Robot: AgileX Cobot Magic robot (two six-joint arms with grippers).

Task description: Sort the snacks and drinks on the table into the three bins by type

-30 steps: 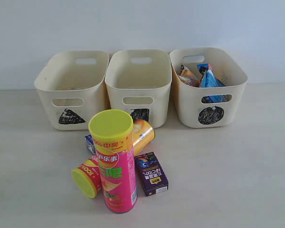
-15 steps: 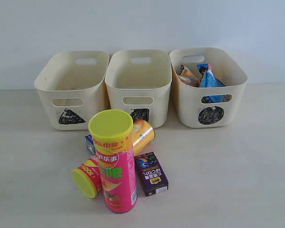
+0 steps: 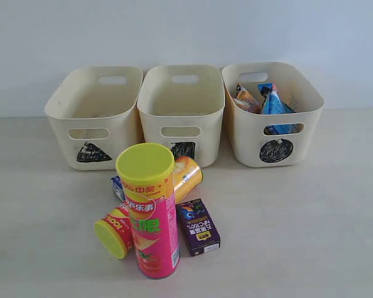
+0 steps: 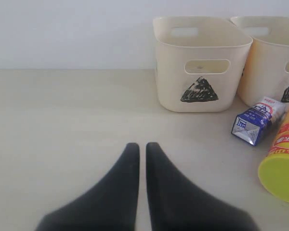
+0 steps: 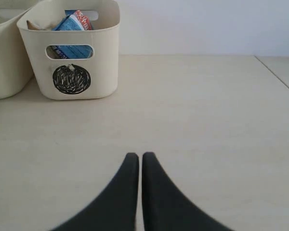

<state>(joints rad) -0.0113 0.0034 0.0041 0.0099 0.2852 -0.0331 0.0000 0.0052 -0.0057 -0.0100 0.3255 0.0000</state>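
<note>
Though it's inverted, purple carton reads "100%".

Beige table carries bins, cans, cartons

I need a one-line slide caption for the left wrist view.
Shut left claw with the triangle bin, a blue-and-white carton and a lying can ahead on the table.

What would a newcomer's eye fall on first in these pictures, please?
The tall pink can stands upright on the table, nearest the exterior camera, with a red can, an orange can and a purple carton lying around it. Behind, the circle bin on the right holds foil bags.
</note>
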